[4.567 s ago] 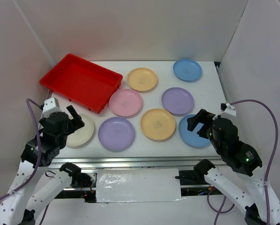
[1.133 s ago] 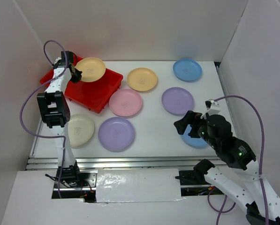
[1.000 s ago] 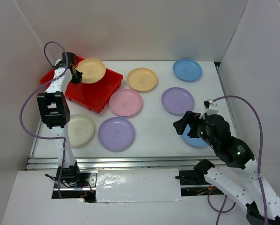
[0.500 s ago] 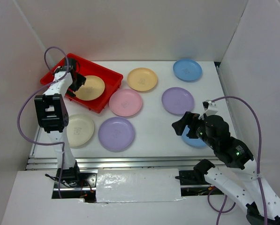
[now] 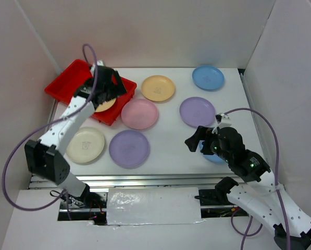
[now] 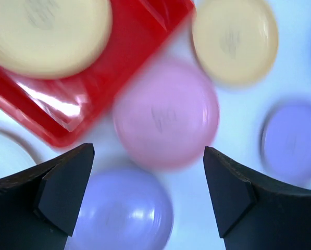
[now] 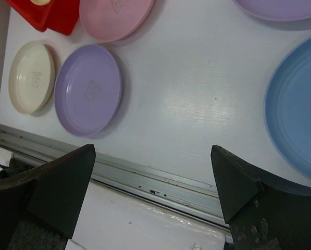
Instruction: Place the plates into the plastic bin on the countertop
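The red plastic bin sits at the far left of the white countertop. One orange-yellow plate lies in it, partly hidden by my left gripper, which is open and empty above the bin's right edge. The left wrist view shows that plate in the bin and the pink plate below the open jaws. My right gripper is open and empty above the front right of the countertop. It hangs beside a blue plate.
On the countertop lie a pink plate, an orange plate, a far blue plate, two purple plates and a cream plate. A metal rail runs along the front edge. White walls stand around.
My left gripper has let go of the orange-yellow plate in the bin, and the arm has swung from the bin's left side to its right edge. My right gripper has drifted slightly left.
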Controlling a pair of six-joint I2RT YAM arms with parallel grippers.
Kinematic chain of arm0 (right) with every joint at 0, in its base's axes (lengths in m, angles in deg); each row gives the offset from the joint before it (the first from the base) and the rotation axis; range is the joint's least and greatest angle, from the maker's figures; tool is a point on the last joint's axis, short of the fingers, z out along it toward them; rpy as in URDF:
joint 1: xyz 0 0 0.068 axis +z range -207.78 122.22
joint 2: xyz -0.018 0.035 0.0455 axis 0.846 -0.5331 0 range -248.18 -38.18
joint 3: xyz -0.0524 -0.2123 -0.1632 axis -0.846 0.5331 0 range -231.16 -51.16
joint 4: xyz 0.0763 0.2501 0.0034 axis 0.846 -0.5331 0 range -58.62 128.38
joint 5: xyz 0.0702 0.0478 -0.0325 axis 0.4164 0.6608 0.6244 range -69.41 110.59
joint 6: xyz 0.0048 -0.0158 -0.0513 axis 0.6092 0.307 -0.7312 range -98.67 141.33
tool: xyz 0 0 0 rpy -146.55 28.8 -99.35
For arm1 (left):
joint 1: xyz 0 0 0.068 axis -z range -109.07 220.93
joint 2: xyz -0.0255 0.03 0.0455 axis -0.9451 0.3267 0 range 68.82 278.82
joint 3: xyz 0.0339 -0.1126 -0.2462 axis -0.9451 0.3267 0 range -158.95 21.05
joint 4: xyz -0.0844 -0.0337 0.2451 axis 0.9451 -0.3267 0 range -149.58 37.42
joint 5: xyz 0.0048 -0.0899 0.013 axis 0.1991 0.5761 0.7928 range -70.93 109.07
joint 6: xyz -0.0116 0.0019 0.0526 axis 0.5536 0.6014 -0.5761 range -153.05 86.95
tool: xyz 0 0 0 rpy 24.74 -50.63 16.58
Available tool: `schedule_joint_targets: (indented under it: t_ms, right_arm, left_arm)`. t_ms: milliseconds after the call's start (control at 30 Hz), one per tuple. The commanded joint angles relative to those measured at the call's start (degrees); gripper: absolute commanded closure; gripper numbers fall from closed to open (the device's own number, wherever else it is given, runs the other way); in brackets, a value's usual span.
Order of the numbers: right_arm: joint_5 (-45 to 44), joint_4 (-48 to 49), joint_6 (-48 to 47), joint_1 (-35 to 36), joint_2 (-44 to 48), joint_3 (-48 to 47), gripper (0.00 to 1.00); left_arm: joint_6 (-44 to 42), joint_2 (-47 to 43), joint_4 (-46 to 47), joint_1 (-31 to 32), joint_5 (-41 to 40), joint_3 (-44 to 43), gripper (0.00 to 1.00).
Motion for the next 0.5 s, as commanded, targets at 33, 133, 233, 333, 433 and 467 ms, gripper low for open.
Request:
schedule_joint_targets:
  t_ms: [33,133,233,333,433,467]
  right_arm:
    - [2.8,6.0,1.1,1.3,-1.7,1.8,0.0]
    - [3.2,5.8,0.8,2.0,-0.5,2.1,0.0]
    - [3.8,5.8,0.3,2.3,1.1,2.9,0.0]
    - [4.1,6.3,0.3,2.3,2.0,3.8,0.0]
    - [4.8,7.4,0.7,2.6,1.5,4.5,0.0]
    - [5.2,7.6,0.8,2.7,1.3,4.5,0.0]
  left_arm:
    - [-4.8,-5.9,0.9,9.9,1.6,15.8,0.01]
    - [-2.4,-8.7,-0.7,15.7,-1.1,21.9,0.01]
    - [5.3,-13.4,-4.2,23.0,-7.2,27.7,0.01]
    - [16.1,-19.9,-6.7,28.8,-11.2,34.8,0.01]
    - [27.6,-26.2,-7.8,31.1,-13.4,43.0,0.01]
    - [29.7,-27.9,-7.8,31.0,-13.5,46.6,0.01]
